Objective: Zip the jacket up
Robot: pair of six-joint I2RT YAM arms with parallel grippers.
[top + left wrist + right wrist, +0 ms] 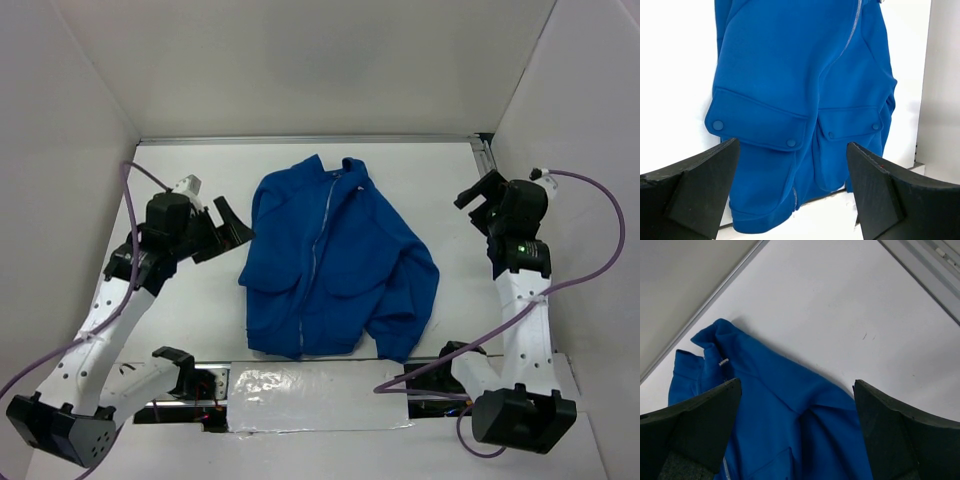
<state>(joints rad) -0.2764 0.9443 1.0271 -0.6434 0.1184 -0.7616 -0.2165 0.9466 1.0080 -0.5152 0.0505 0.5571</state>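
The royal-blue jacket [335,262] lies flat on the white table in the middle, collar at the far end, hem near the arms. Its silver zipper [318,250] runs down the front and looks closed along its visible length. The left wrist view shows the jacket [790,80] with its two pocket flaps and hem. The right wrist view shows the jacket's collar and shoulder [785,420] and the zipper pull [723,361]. My left gripper [232,232] is open and empty, just left of the jacket. My right gripper [474,200] is open and empty, right of the jacket.
White walls enclose the table on three sides. A metal rail [484,155] runs along the far right corner. A strip of shiny tape [320,398] lies at the table's near edge between the arm bases.
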